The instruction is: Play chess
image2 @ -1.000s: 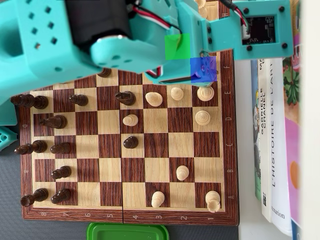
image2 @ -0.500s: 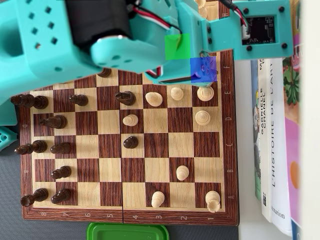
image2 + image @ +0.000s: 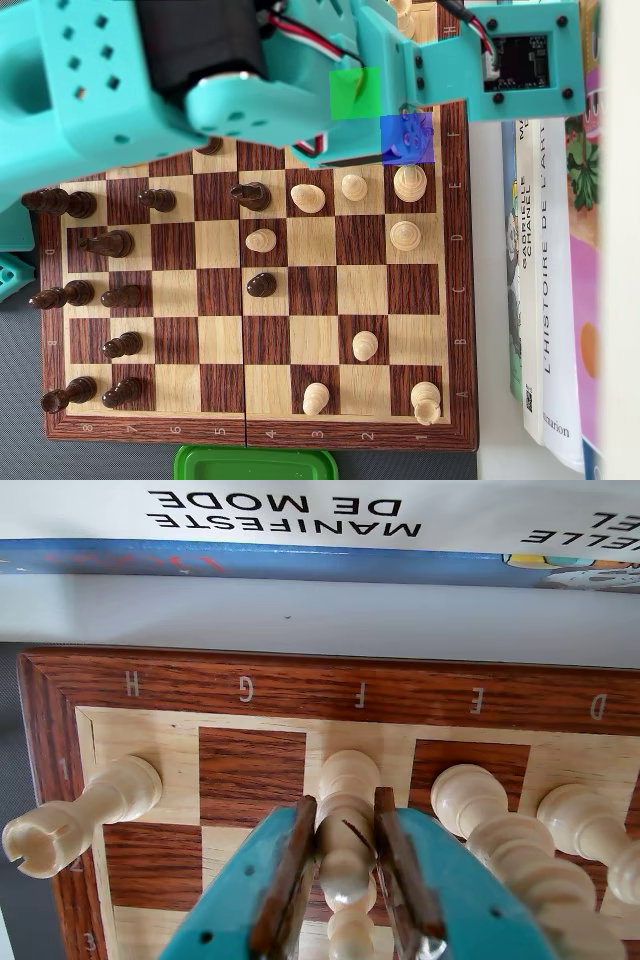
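So in the wrist view the fingers (image 3: 345, 865) are closed in narrow on a light chess piece (image 3: 347, 810) that stands on the F-file square in the first row, one pad pressing each side of its stem. It looks like a bishop, but I can't say for sure from this angle. The piece is upright, its base on the chessboard (image 3: 300, 685).

Around it in the same view: a light rook (image 3: 80, 815) at about 9 o'clock from the held piece, on the H corner square, and two taller light pieces at 3 o'clock, one (image 3: 500, 825) on the E square and another (image 3: 590, 835) on the D square. At 12 o'clock, past the board's edge, a book (image 3: 300, 520) lies flat with "MANIFESTE DE MODE" printed on it.

In the overhead view the teal arm (image 3: 200, 70) covers the whole 12 o'clock part of the board (image 3: 460, 300), so the grip itself is hidden there. A blue tag (image 3: 406, 137) and a green tag (image 3: 355, 93) sit on the arm. Dark pieces (image 3: 75, 295) cluster along the 9 o'clock side, with one dark pawn (image 3: 261, 285) near the middle. Light pieces are scattered toward 3 o'clock, including a rook (image 3: 426, 400) in the 5 o'clock corner. Books (image 3: 550, 280) lie on the counter at 3 o'clock beside the board, and a green lid (image 3: 255, 465) sits at 6 o'clock.
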